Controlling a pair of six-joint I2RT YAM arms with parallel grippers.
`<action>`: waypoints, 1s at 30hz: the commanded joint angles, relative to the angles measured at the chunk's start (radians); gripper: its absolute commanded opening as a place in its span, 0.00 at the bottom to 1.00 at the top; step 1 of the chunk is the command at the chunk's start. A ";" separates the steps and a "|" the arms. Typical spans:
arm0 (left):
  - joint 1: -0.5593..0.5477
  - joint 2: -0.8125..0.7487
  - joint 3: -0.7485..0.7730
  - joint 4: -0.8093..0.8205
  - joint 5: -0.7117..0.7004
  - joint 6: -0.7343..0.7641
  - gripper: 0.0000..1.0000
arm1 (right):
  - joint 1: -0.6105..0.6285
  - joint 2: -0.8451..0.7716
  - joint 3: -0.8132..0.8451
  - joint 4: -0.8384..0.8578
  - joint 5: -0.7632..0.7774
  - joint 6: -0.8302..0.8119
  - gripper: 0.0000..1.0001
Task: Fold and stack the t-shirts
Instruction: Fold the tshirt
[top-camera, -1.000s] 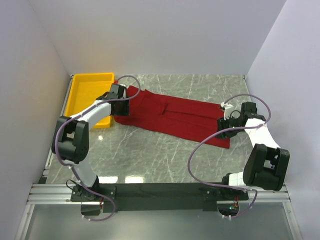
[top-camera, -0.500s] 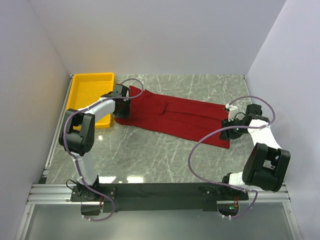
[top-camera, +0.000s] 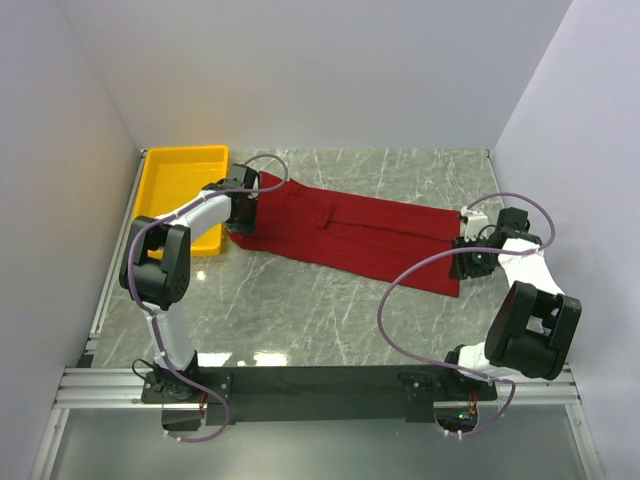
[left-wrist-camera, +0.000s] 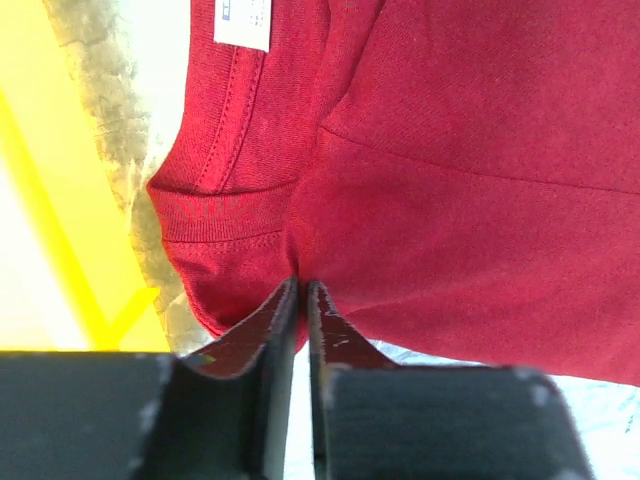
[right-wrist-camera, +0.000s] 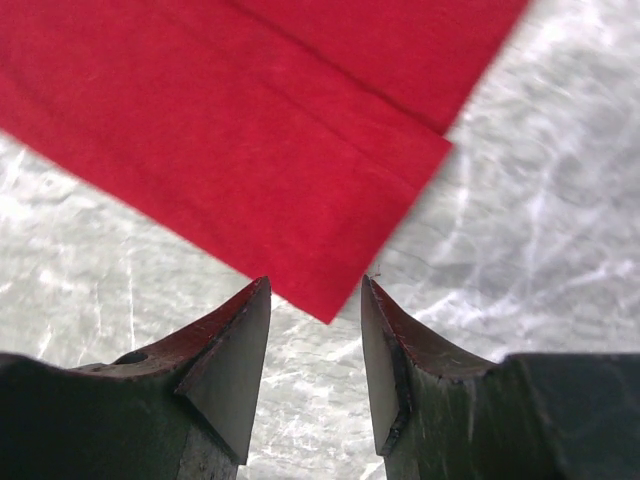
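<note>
The dark red t-shirt (top-camera: 350, 235) lies folded into a long strip across the marble table, collar end at the left. My left gripper (top-camera: 240, 216) sits at that collar end beside the tray. In the left wrist view its jaws (left-wrist-camera: 302, 287) are pinched together on a fold of the red cloth (left-wrist-camera: 450, 150) just below the collar, with the white neck label (left-wrist-camera: 243, 22) above. My right gripper (top-camera: 466, 260) hovers at the strip's near right corner. In the right wrist view it (right-wrist-camera: 316, 285) stands open, the corner of the t-shirt (right-wrist-camera: 250, 130) lying between its fingertips.
A yellow plastic tray (top-camera: 180, 165) stands at the back left, its edge (left-wrist-camera: 30, 250) close beside the left gripper. White walls enclose the table on three sides. Purple cables loop from both arms. The arm bases sit on the rail at the near edge.
The left gripper's jaws have closed on the cloth at the collar end. The right gripper has shifted slightly right toward the strip's corner, still open.
</note>
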 joint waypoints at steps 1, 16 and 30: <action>-0.004 -0.007 0.038 -0.012 -0.007 0.013 0.13 | -0.015 0.009 0.025 0.060 0.078 0.098 0.48; 0.007 -0.090 -0.015 0.002 0.037 -0.002 0.01 | -0.019 0.214 0.078 -0.008 0.090 0.190 0.51; 0.013 -0.109 -0.038 -0.008 0.103 -0.019 0.01 | -0.019 0.325 0.132 -0.121 0.021 0.127 0.14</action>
